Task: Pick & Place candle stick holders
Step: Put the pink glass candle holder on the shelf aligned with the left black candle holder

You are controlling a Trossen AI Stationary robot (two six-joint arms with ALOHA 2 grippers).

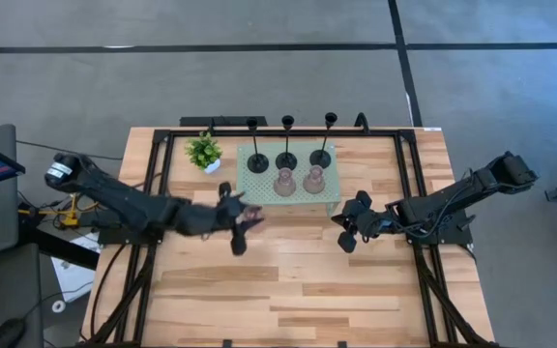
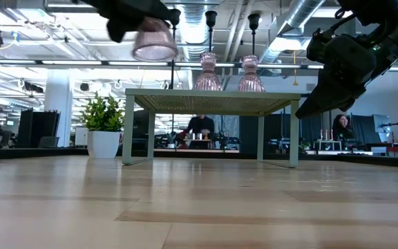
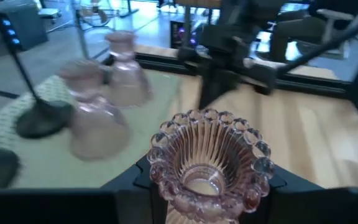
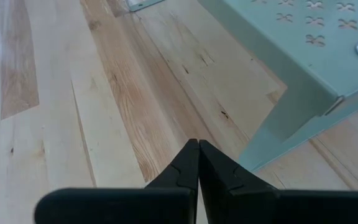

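Left pincer point(image 1: 245, 218) grips a pink holder point(image 3: 209, 163), lifted toward the stand point(image 1: 329, 196) at two o'clock; right pincer point(image 4: 198, 163) waits clenched.

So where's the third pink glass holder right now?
The third pink glass holder is held in the left tool, up off the table. From above it sits just in front of the mint-green stand, where the other two pink holders stand.
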